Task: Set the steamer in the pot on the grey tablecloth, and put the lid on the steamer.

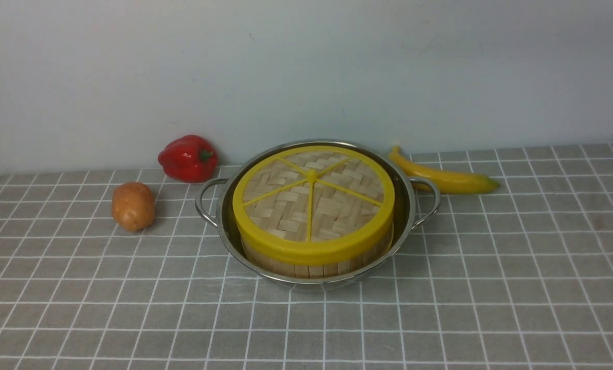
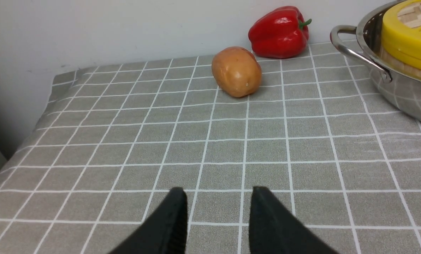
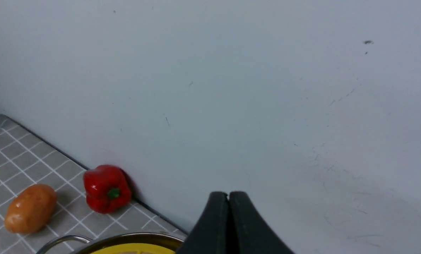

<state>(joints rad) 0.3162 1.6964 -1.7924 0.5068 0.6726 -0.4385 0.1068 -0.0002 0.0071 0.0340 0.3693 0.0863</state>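
The left tool (image 2: 218,197), low in the left wrist picture, hangs with its two dark fingers spread and nothing between them, over bare grey tablecloth (image 2: 203,141). The right tool (image 3: 228,199), at the bottom centre of the right wrist picture, has its fingers pressed together and empty, facing the wall above the pot's far rim.

In the centre of the front picture the pot (image 1: 409,205) stands on the cloth, the steamer (image 1: 311,264) sits inside it, and the lid (image 1: 311,200) lies on the steamer.

The task looks finished, so the risks are small. The lid's rim appears seated all round, though its far edge cannot be judged well. A low pass by the right tool could clip the lid or a pot handle. The potato (image 1: 133,206), in the left of that picture, could roll if the left tool brushes it.
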